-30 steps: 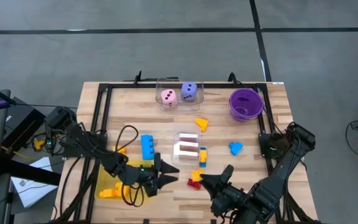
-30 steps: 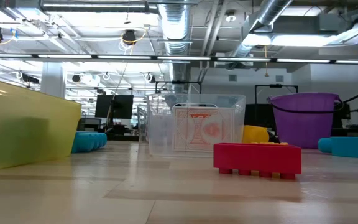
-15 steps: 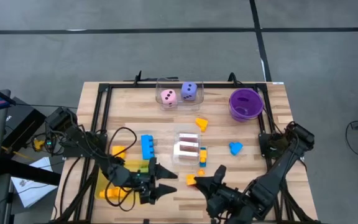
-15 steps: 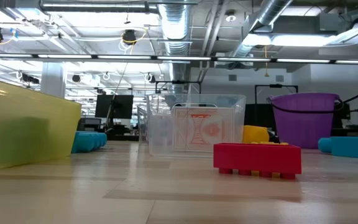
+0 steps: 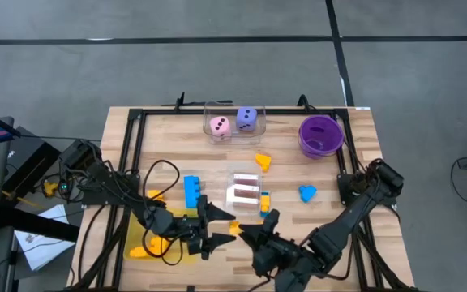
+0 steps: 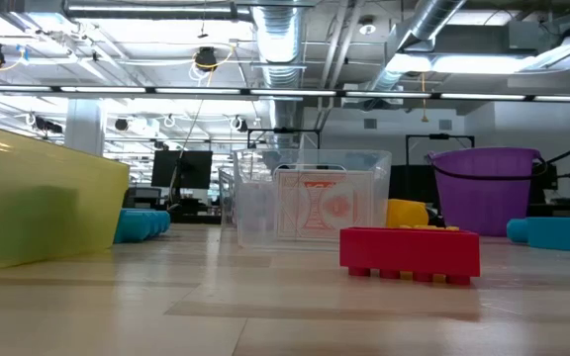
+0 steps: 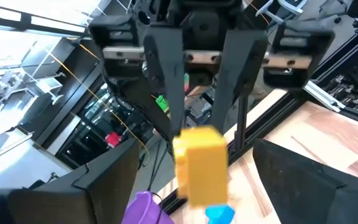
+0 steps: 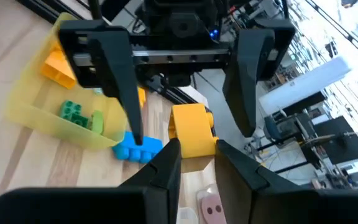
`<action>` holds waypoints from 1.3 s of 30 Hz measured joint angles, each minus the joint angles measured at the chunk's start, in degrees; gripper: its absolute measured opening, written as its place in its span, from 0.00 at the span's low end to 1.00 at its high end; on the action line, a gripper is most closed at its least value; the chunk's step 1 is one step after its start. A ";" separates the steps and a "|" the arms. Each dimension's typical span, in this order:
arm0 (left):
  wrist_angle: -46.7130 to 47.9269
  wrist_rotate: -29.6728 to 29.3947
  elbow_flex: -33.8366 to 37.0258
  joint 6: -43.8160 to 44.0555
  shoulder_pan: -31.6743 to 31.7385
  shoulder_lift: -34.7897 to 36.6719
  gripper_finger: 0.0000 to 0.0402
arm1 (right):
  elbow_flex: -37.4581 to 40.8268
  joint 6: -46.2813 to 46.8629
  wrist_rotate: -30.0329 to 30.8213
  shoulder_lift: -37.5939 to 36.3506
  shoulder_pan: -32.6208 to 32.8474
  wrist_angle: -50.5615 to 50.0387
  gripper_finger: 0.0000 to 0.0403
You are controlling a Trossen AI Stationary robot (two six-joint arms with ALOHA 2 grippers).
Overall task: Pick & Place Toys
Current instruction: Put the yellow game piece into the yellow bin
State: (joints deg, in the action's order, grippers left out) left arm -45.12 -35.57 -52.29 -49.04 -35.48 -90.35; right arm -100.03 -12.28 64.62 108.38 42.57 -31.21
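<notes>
My right gripper (image 5: 248, 232) is shut on a yellow brick (image 5: 235, 228), held above the near middle of the table. My left gripper (image 5: 221, 228) faces it from the table's left and is open. Its fingers (image 8: 120, 87) stand on either side of the brick with a gap showing, touching nothing. In the left wrist view the yellow brick (image 7: 197, 163) shows in front of the right arm's fingers. A red brick (image 6: 409, 252) lies flat on the table. The high view hides it under my right arm. My right gripper pinches the yellow brick between its two fingertips (image 8: 165, 163), by the end nearest them (image 8: 192, 149). The fingers come about level from the table's right, pointing left. The brick is lifted clear of the table and sticks out beyond the fingertips toward my left gripper.
A yellow tray (image 5: 140, 243) with green and orange pieces stands at the near left. A blue brick (image 5: 192, 191), a clear box with cards (image 5: 246, 193), an orange shape (image 5: 263, 161) and a blue shape (image 5: 307, 193) lie mid-table. A box with dice (image 5: 233, 122) and a purple bowl (image 5: 321, 134) stand far.
My right gripper has moved toward the table's left with the yellow brick, up to my left gripper. My left gripper has tipped upward and spread its fingers wider, staying near the tray's right edge.
</notes>
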 joint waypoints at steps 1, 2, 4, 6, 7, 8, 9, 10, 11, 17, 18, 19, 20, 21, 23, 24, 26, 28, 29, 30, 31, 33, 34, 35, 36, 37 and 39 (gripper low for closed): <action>0.01 0.00 0.00 0.00 0.00 0.00 0.76 | 0.00 0.04 0.00 0.02 -0.19 -0.06 0.19; 0.03 0.00 0.00 0.00 0.00 0.00 0.75 | 0.00 -0.06 -0.01 0.02 -0.44 0.04 0.19; 0.02 0.00 0.00 0.00 0.00 0.00 0.74 | 0.00 -0.10 0.16 0.00 -0.72 0.23 0.19; 0.02 0.00 0.00 0.02 0.00 0.00 0.73 | 0.00 0.14 0.16 0.00 -0.74 0.42 0.19; 0.04 0.00 0.00 0.02 0.00 0.00 0.72 | 0.00 0.14 0.37 0.00 -0.66 0.63 0.19; 0.03 0.00 0.00 0.02 0.00 0.00 0.71 | 0.00 0.14 0.93 0.00 -0.53 0.71 0.19; 0.02 0.00 0.00 0.02 0.00 0.00 0.70 | 0.00 0.14 1.29 0.00 -0.41 0.71 0.19; 0.03 -0.02 0.00 0.02 0.03 0.00 0.69 | 0.00 0.14 1.31 0.00 -0.22 0.67 0.19; 0.04 -0.11 0.00 0.03 0.13 0.00 0.68 | 0.00 0.16 1.31 0.00 -0.18 0.64 0.19; 0.04 -1.49 0.00 1.40 0.59 0.00 0.61 | 0.00 0.27 1.36 0.00 -0.24 0.66 0.19; 0.04 -1.51 0.00 1.46 0.64 0.00 0.60 | 0.00 0.27 1.38 0.00 -0.26 0.68 0.19; 0.04 -1.51 0.00 1.61 0.66 0.00 0.59 | 0.00 0.27 1.40 0.00 -0.26 0.68 0.19; 0.04 -1.51 0.00 1.79 0.66 0.00 0.58 | 0.00 0.27 1.40 0.00 -0.26 0.67 0.19; 0.04 -1.51 0.00 1.86 0.66 0.00 0.57 | 0.00 0.27 1.40 0.00 -0.23 0.66 0.19; 0.04 -1.51 0.00 1.92 0.66 0.00 0.55 | 0.00 0.27 1.38 0.00 -0.22 0.68 0.19; 0.04 -1.50 0.00 1.95 0.66 0.00 0.55 | 0.00 0.27 1.37 0.00 -0.22 0.68 0.19; 0.04 -1.49 0.00 1.96 0.76 0.00 0.53 | 0.00 0.29 1.33 0.00 -0.22 0.68 0.19; 0.05 -1.50 0.00 1.98 0.91 0.00 0.51 | 0.00 0.29 1.31 0.00 -0.22 0.68 0.19; 0.07 -1.50 0.00 2.20 0.94 0.00 0.50 | 0.00 0.27 1.31 0.00 -0.22 0.68 0.19; 0.07 -1.49 0.00 2.81 0.95 0.00 0.49 | 0.00 0.28 1.29 0.00 -0.22 0.68 0.19; 0.07 -1.49 0.00 3.03 1.12 0.00 0.48 | 0.00 0.28 1.27 0.00 -0.22 0.68 0.19; 0.07 -1.49 0.00 3.07 1.49 0.00 0.45 | 0.00 0.29 1.29 0.00 -0.22 0.68 0.19; 0.09 -1.49 0.00 3.40 1.51 0.00 0.44 | 0.00 0.27 1.27 0.00 -0.22 0.68 0.19; 0.09 -1.51 0.00 4.12 1.62 0.00 0.42 | 0.00 0.27 1.27 0.00 -0.22 0.68 0.19; 0.09 -1.49 0.00 4.49 1.91 0.00 0.40 | 0.00 0.27 1.25 0.00 -0.22 0.68 0.19; 0.09 -1.45 0.00 4.76 2.16 0.00 0.38 | 0.00 0.27 1.29 0.00 -0.22 0.65 0.19; 0.18 -1.42 0.00 5.77 2.42 0.00 0.34 | 0.00 0.27 1.27 0.00 -0.25 0.67 0.19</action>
State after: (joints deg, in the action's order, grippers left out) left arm -44.94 -36.99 -52.29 -43.27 -33.07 -90.35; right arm -100.03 -12.01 65.89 108.38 42.32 -30.54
